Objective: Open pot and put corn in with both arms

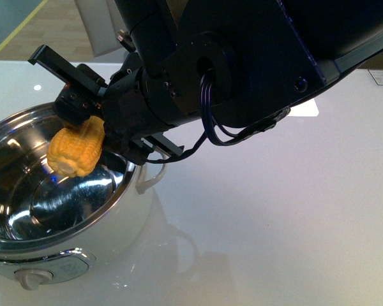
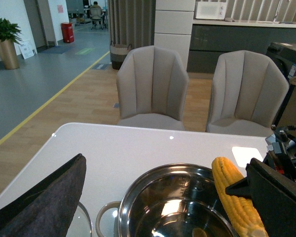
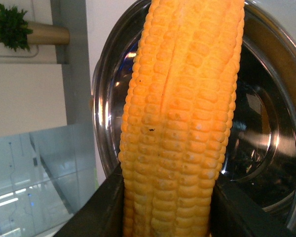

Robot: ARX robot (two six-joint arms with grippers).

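The pot stands open at the table's near left, with a shiny steel bowl, a cream side handle and a cream front knob. My right gripper is opening around the corn, which is still over the pot's far right rim, tip tilted down into the bowl. In the right wrist view the yellow cob sits between both black fingers, with the pot's rim behind it. My left gripper is open and empty, looking across the pot at the corn.
The pot stands on a glossy white table, and a white card lies at the table's far right. The right arm's bulk fills the upper front view. A curved glass edge shows beside the pot. Two beige chairs stand behind the table.
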